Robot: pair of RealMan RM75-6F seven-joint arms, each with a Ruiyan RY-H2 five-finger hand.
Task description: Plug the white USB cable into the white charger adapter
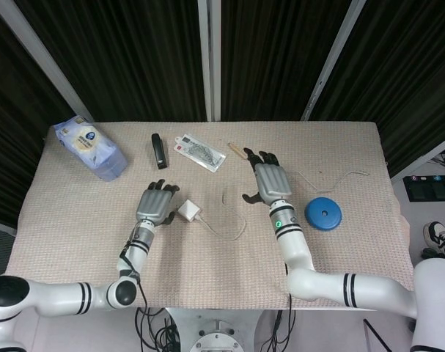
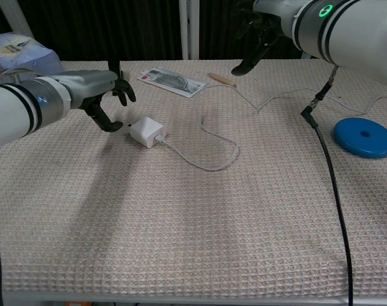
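The adapter (image 1: 186,212) lies flat on the mat (image 1: 339,253), left of centre, and the cable (image 1: 226,229) looks seated in its right face; from there the cord runs right in a loose loop and trails off toward the far right. I read the plug as in, though neither view is close enough for me to be sure it is fully home.

My left hand (image 1: 156,205) sits just left of the adapter, fingers apart and grasping nothing; in the chest view it hovers beside the white block without touching it. My right hand (image 1: 270,181) is well to the right and raised, fingers spread and released, also holding nothing. I judge both are placed like this to leave the joined pair undisturbed.

Around it: a black clip (image 1: 158,150) and a flat packet (image 1: 200,152) lie at the far side, with a small wooden stick (image 1: 238,150) just right of the packet. A blue bag (image 1: 90,147) sits in the far left corner, and a blue disc (image 1: 323,214) on the right, near my right hand.

The near half of the mat is open, so I have room to draw both arms back toward me. The near edge is well away from the adapter. The cord's loop lies between my hands, so a careless sweep could snag it.
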